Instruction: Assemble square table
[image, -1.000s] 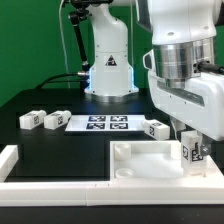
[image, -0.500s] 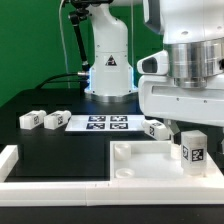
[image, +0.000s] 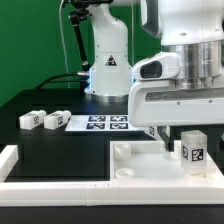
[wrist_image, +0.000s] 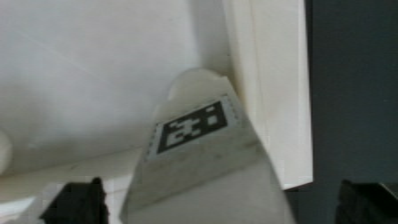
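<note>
Black tabletop (image: 70, 145) with the white slab (image: 135, 165) at the exterior view's right, cut off by the frame.
Gripper (wrist_image: 222, 204), jaws wide and empty, is still over the leg (image: 193, 150) upright on the slab; a second leg (image: 157, 129) is half hidden behind it.

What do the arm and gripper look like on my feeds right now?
The arm is glossy white with rounded shells. Its base carries a black triangular warning mark beside a blue glow, and a black cable runs alongside it. The gripper has a boxy white housing under a grey ribbed ring, with dark, blunt jaws.
</note>
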